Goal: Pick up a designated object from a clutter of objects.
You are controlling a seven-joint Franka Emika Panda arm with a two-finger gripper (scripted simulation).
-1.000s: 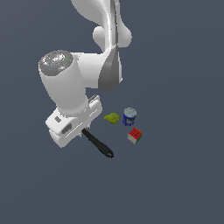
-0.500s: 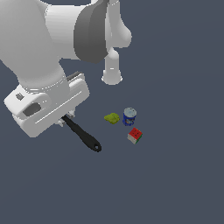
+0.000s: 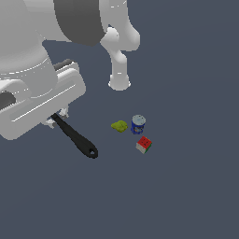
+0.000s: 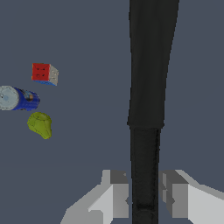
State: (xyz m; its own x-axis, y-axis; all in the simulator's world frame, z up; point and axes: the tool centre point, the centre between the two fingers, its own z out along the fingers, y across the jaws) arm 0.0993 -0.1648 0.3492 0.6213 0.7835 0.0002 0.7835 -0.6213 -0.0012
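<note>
My claw (image 4: 144, 199) is clamped on the long black spatula with the thin handle (image 3: 74, 136): in the wrist view both pale fingers (image 4: 116, 197) press against its dark shaft from either side. In the exterior view the handle slants out from under my bulky white hand toward five o'clock, its holed tip near the middle of the frame; the blade end is hidden behind my housing. I cannot see a clear shadow or gap beneath it, so I can't tell for certain that it is off the floor. By my judgement the grasp is made and what remains is to carry the spatula well above the clutter and hold it steady.

The other pieces sit together at about three o'clock from the handle tip, well apart from it: a small yellow-green lumpy item (image 3: 120, 126), just beside it a short blue can with a white top (image 3: 138, 124), and near them a small red-green-white cube (image 3: 144, 144). None touches the spatula, and nothing stands in my way.
</note>
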